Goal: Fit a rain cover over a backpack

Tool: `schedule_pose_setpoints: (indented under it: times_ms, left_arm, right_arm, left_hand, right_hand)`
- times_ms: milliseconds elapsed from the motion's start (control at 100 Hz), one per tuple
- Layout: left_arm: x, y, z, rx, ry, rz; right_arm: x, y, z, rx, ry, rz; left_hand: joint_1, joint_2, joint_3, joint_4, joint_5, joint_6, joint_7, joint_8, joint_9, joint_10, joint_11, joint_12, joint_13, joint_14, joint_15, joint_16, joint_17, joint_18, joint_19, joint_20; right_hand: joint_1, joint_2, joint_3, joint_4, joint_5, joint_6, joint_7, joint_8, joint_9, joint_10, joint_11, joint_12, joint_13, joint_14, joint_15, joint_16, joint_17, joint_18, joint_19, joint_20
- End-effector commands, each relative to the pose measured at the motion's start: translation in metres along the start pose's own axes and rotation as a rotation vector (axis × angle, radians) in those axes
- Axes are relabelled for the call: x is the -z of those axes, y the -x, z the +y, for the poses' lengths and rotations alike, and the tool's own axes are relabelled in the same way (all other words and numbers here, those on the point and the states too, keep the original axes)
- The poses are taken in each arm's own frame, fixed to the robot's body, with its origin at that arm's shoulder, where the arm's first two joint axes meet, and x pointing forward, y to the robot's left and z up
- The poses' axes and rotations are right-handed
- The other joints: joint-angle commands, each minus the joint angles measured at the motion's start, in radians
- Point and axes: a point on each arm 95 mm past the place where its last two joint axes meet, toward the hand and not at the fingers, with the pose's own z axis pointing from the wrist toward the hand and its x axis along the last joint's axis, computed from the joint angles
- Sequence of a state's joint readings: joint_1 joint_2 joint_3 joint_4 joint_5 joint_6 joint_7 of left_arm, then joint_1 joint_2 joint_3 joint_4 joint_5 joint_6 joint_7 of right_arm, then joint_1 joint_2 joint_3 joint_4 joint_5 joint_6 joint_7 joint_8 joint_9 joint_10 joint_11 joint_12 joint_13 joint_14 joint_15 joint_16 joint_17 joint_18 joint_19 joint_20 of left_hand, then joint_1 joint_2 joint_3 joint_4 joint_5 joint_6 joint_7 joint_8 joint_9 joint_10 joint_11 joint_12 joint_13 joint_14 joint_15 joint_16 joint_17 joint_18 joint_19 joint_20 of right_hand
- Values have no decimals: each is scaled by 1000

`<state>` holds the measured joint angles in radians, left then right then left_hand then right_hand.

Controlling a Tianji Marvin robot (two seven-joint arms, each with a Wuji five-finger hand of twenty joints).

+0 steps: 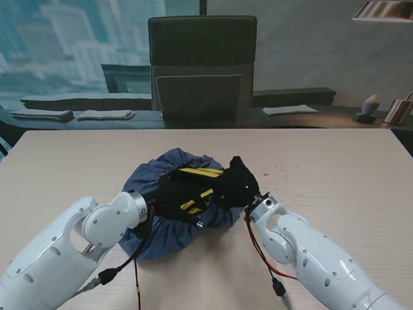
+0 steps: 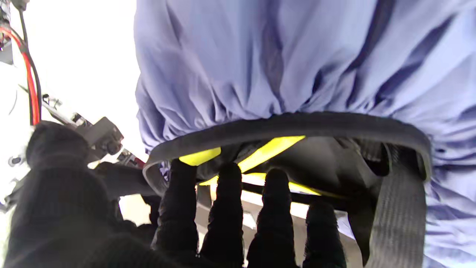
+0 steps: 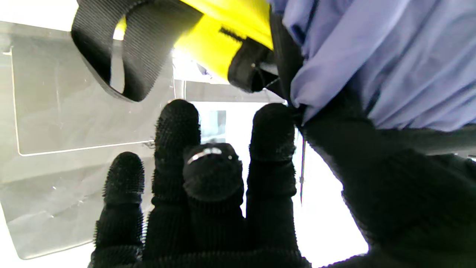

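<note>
While the backpack (image 1: 193, 190) lies mid-bench, black and yellow straps up, the blue rain cover (image 1: 169, 234) bunches under and around it. My left robot hand (image 1: 169, 194) rests on the straps, fingers (image 2: 178, 193) hooked at the cover's black hem; whether it grips I cannot tell. My right robot hand (image 1: 240, 184) pinches the cover's edge on the right. The bench (image 1: 335, 168) is pale wood.
</note>
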<state>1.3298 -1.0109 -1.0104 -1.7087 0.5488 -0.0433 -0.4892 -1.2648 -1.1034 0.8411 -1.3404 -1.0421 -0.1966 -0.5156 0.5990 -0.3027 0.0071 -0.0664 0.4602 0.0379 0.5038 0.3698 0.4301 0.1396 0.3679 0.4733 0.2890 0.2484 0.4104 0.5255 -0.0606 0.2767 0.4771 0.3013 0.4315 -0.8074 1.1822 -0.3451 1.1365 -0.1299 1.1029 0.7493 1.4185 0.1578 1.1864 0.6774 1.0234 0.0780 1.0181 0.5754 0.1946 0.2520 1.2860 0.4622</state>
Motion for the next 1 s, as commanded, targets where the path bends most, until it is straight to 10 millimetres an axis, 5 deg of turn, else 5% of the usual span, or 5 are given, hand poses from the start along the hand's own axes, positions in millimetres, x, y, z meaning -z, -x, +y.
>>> schedule_pose_setpoints:
  times_ms: [0, 170, 490, 710, 990]
  left_arm:
    - [-9, 1, 9, 38, 28, 11]
    - [-23, 9, 19, -156, 88, -15]
    - [14, 43, 14, -334, 158, -129]
    - [63, 33, -10, -436, 168, -306]
    - [61, 18, -29, -317, -38, -201]
  right_arm:
    - [-1, -4, -3, -25, -10, -8]
    - [3, 4, -1, -55, 32, -28]
    - [16, 24, 5, -93, 55, -114]
    - [23, 21, -5, -106, -47, -134]
    - [26, 18, -11, -96, -122, -122]
  left_hand:
    - [-31, -38, -32, 18, -3, 71, 30, 3, -19, -14, 7, 21, -36, -22, -16, -1, -19, 11, -86, 41]
    - [67, -213, 485, 12, 132, -114, 256, 146, 125, -130, 127, 112, 56, -65, 34, 18, -12, 1, -28, 79]
    - [224, -256, 519, -56, 325, -497, 474, 124, 269, -262, 132, 97, 119, -129, 55, -26, -7, -22, 9, -49]
    - [-2, -263, 545, -24, -127, -180, 87, 34, -88, -120, 11, 3, -57, -107, -45, -59, -11, -18, -145, -31]
    - [39, -167, 522, 21, -129, -93, 73, -1, -70, -64, -2, -18, -13, -81, -42, -53, -3, -25, 14, 63]
  right_hand:
    - [-6, 28, -7, 10, 3, -32, -9, -7, 39, 62, -47, -34, 85, -91, -10, -11, -24, 12, -6, 1]
    - [-152, 115, -107, 29, -165, -36, -213, -124, -108, 38, -145, -49, -41, -62, -36, -14, -81, 4, -29, -14]
    - [-150, 285, -332, 174, -352, -127, -391, -217, -573, -2, -257, -141, -371, -38, -126, -65, -223, -51, -89, -23]
    - [-127, 258, -298, 174, -370, -110, -391, -249, -646, -16, -286, -177, -419, -50, -168, -79, -241, -59, -112, -26]
    - [-85, 197, -221, 79, -371, -182, -340, -333, -663, -29, -292, -215, -429, -60, -198, -89, -244, -59, -122, -24]
